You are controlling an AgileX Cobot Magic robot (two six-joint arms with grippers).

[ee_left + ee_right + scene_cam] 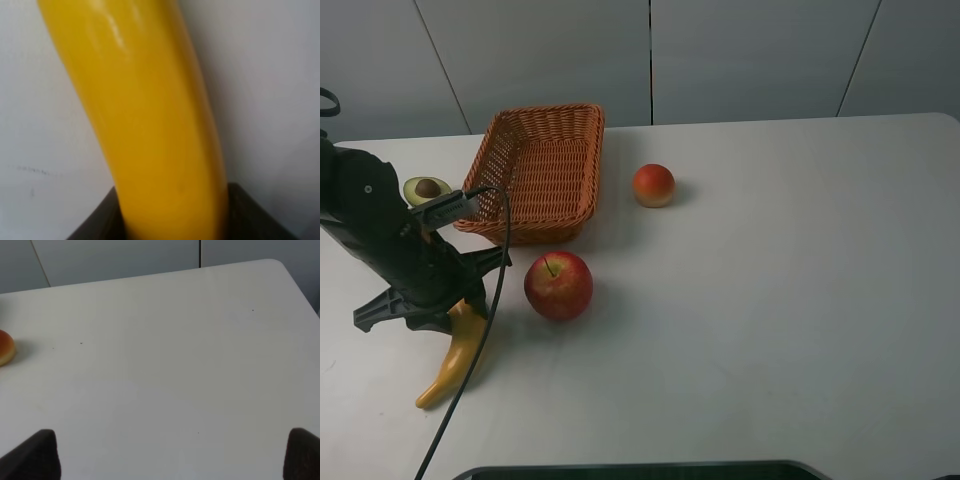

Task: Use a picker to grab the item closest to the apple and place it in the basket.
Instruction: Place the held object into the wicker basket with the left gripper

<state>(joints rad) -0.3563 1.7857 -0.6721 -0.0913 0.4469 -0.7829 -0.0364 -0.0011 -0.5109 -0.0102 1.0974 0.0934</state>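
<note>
A red apple (558, 285) sits on the white table. Just to its left lies a yellow banana (453, 362), which fills the left wrist view (150, 125). My left gripper (458, 312) is down over the banana's upper end, and its dark fingers (100, 220) press against both sides of the fruit, shut on it. The orange wicker basket (542, 170) stands behind the apple. My right gripper (170, 460) shows only in the right wrist view. It hangs open above bare table with nothing between its fingers.
An avocado half (426, 188) lies left of the basket. An orange-red peach (654, 185) sits right of the basket and also shows in the right wrist view (5, 347). A black cable (480, 330) trails from my left arm toward the front table edge.
</note>
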